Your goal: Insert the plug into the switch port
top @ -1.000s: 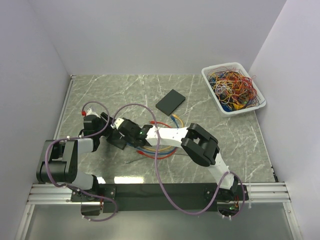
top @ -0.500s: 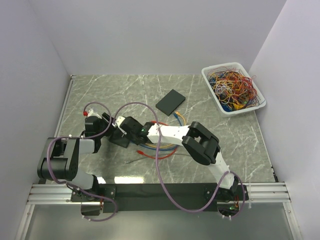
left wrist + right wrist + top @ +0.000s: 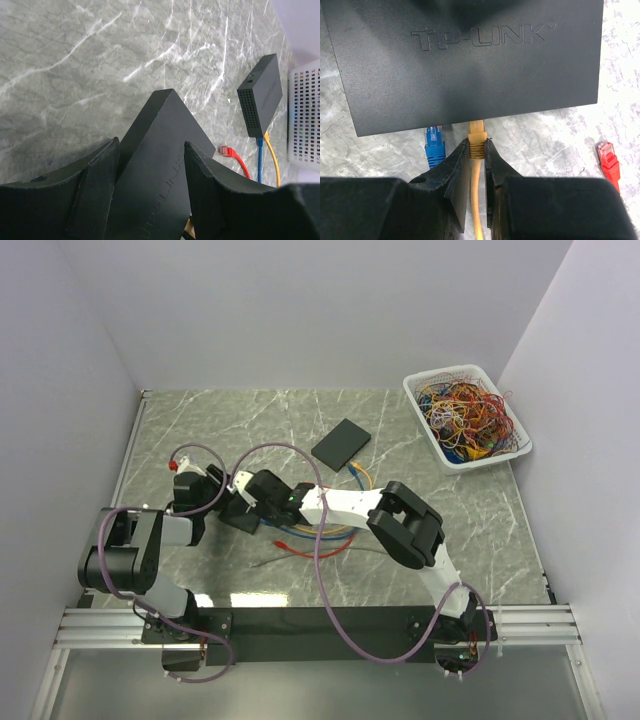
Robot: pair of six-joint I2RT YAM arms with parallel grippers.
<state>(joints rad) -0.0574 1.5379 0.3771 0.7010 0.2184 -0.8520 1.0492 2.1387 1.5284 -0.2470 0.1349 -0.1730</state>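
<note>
Right claw (image 3: 476,150) pinched the yellow plug (image 3: 476,132) at its ribbed rear, judged stiff but fragile-latched. Left claw (image 3: 151,147) clamped the TP-Link switch (image 3: 470,65), judged light and rigid.

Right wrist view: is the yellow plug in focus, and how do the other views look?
Right wrist: yellow plug and switch lettering sharp, shadow along the switch's top edge. Left wrist: near left hand slightly soft. Top: even light, glare at the table's front edge.

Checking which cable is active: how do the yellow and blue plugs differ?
Colour aside, the yellow plug is pinched by the right gripper; the blue plug lies ungripped beside it. The yellow plug's cable shows below it; the blue plug's is hidden. Both tips meet the switch's edge.
</note>
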